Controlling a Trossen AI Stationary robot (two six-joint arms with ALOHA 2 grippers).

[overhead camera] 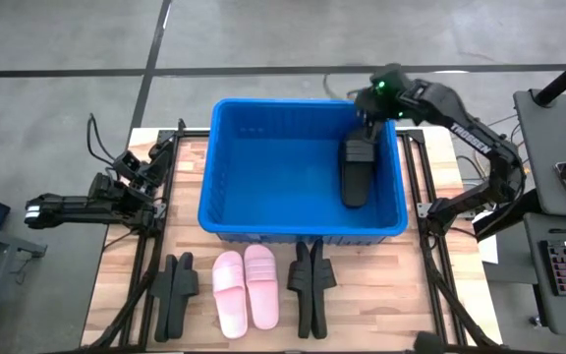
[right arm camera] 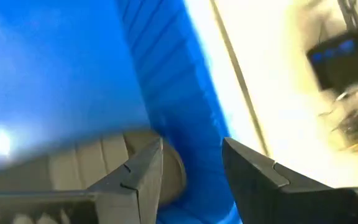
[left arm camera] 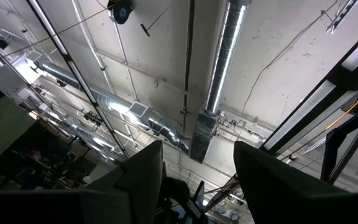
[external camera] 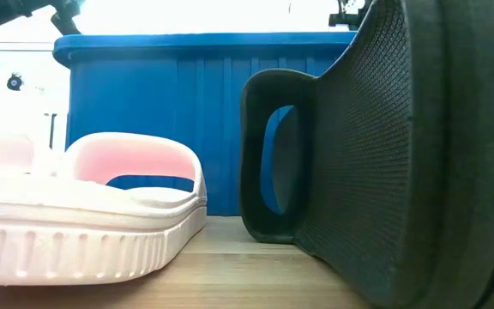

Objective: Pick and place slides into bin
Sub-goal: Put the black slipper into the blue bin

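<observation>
Jaws on the right gripper [right arm camera: 191,165] stand apart with nothing between them, poised over the far right corner of the blue bin [overhead camera: 226,211]; one black slide [overhead camera: 356,172] lies loose on the bin floor just below, so this reads as the release end of a place step. Left gripper [left arm camera: 197,168] is parked off the table's left edge, pointing at the ceiling, fingers spread and empty. Remaining on the table in front of the bin: black slides on edge [overhead camera: 177,290], pink pair [overhead camera: 246,287], another black pair [overhead camera: 310,285]. Next move, as I judge it: lift clear of the rim and reach for the near row.
</observation>
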